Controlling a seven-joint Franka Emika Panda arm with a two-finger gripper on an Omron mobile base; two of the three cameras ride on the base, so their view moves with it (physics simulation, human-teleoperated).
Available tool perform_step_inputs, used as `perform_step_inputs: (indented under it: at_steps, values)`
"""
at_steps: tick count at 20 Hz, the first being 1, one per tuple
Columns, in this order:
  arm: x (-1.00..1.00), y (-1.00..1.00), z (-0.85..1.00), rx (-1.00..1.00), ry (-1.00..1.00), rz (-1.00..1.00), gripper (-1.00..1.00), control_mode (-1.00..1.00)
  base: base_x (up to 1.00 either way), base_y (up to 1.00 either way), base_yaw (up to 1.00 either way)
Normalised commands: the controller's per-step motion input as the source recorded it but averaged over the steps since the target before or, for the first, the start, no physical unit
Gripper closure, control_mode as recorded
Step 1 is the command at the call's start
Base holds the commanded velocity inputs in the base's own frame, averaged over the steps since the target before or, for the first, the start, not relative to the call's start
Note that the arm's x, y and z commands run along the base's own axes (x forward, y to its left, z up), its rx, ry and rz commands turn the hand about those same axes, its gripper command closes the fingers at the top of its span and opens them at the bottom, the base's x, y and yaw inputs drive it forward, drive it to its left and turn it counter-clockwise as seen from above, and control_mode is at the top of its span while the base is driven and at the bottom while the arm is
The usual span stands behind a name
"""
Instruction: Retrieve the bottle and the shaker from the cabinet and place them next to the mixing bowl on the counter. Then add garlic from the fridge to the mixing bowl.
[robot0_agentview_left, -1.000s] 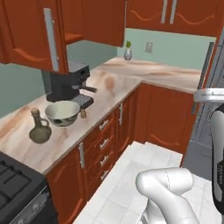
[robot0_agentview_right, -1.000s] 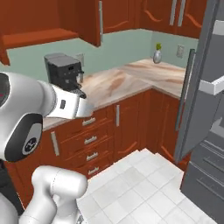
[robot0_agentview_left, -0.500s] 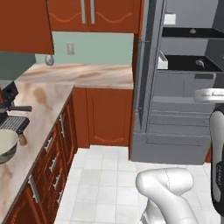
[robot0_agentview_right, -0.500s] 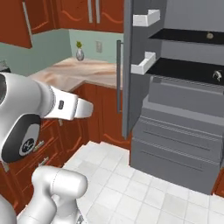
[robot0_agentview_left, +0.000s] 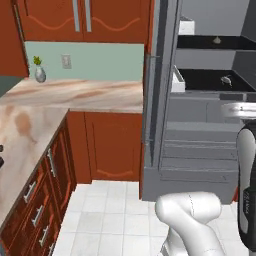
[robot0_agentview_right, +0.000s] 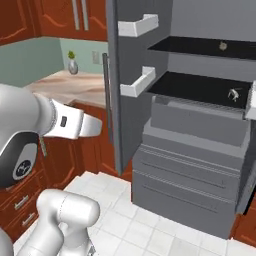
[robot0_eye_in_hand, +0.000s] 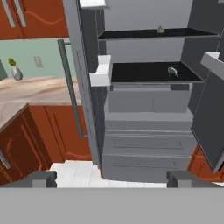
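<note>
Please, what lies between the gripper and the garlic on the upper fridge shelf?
In the hand view, nothing stands between the gripper and the garlic: open air over the white floor, then the grey fridge drawers below the black shelf it lies on. The jaws are open.

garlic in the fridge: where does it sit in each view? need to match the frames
Left base view: the garlic lies on the upper black shelf, right of centre.
Right base view: garlic on the upper shelf, right of centre.
Hand view: garlic on the upper shelf, upper right of centre.
Shared landmark: the small vase on the counter by the green wall.
</note>
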Motion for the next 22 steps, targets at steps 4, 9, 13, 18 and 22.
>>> perform_step_inputs:
  at_steps: [4, 9, 13, 18, 22]
  values:
    - [0.00, 0.00, 0.00, 0.00, 0.00, 0.00, -1.00, 1.00, 0.00, -0.93, -0.27]
    - [0.00, 0.00, 0.00, 0.00, 0.00, 0.00, -1.00, 1.00, 0.46, -0.11, -0.25]
    - [0.00, 0.00, 0.00, 0.00, 0.00, 0.00, -1.00, 1.00, 0.59, 0.04, -0.27]
    - [0.00, 0.00, 0.00, 0.00, 0.00, 0.00, -1.00, 1.00, 0.81, 0.02, -0.22]
    - [0.00, 0.00, 0.00, 0.00, 0.00, 0.00, -1.00, 1.00, 0.75, 0.23, -0.11]
